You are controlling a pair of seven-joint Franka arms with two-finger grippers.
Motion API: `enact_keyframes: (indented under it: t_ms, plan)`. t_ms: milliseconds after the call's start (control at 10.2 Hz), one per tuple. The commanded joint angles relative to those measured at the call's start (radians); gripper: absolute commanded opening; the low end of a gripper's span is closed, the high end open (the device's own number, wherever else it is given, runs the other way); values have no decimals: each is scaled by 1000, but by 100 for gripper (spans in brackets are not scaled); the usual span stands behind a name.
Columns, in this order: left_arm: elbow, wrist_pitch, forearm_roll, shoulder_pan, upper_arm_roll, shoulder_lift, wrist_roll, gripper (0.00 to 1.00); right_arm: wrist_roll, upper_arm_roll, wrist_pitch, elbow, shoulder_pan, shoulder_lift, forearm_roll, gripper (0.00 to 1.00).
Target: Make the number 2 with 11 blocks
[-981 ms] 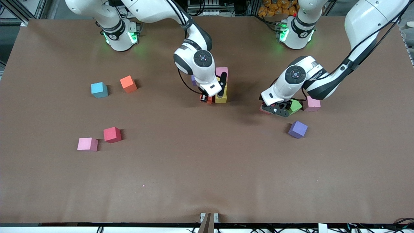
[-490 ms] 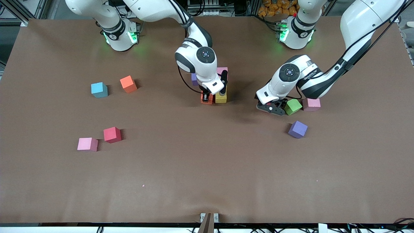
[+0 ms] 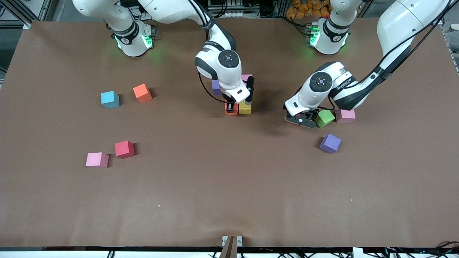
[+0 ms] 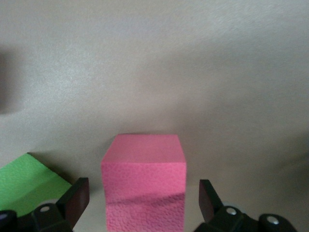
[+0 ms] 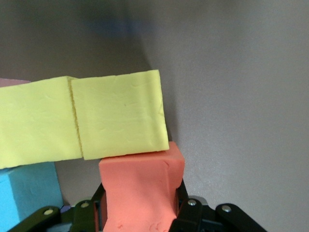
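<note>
1. A purple cube (image 3: 330, 143) is seen nearer the front camera than the green cube, toward the left arm's end from the yellow cube (image 3: 245, 108).
2. A pink cube (image 4: 144, 186) is straddled, ungripped, by the wide-spread left gripper (image 3: 303, 119), beside the green cube (image 3: 324, 118).
3. An orange-red cube (image 3: 231, 109) is clamped by the right gripper (image 3: 231, 106), touching the yellow cube, with more cubes of the unfinished number 2 farther back.

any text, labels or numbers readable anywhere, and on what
Left arm: a line of small dark lettering along its white forearm, too small to read.
Blocks, such as the pink block and the orange-red block: plain faces, no print.
Table: no markings.
Nothing else carries readable text.
</note>
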Motion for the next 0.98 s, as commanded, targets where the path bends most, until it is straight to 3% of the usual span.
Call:
enact_keyframes:
  t_ms: [0, 196, 392, 687, 785, 883]
  plan:
    - [-1, 0, 31, -27, 21, 5, -25, 91, 0, -7, 14, 17, 11, 21, -18, 35]
    - [0, 0, 31, -28, 24, 5, -27, 72, -3, -7, 14, 15, 14, 22, -19, 36]
    - [10, 0, 29, -30, 22, -1, -27, 43, -21, -7, 14, 15, 17, 24, -18, 36]
    - [26, -2, 18, -28, 16, -35, -27, 39, -21, -7, 12, 14, 27, 27, -18, 36]
    - [33, -7, 12, -22, -17, -46, -34, 39, -21, -7, 12, 14, 27, 27, -18, 36]
    - [61, -29, 12, -21, -51, -46, -65, 38, -20, -7, 11, 14, 27, 27, -18, 43]
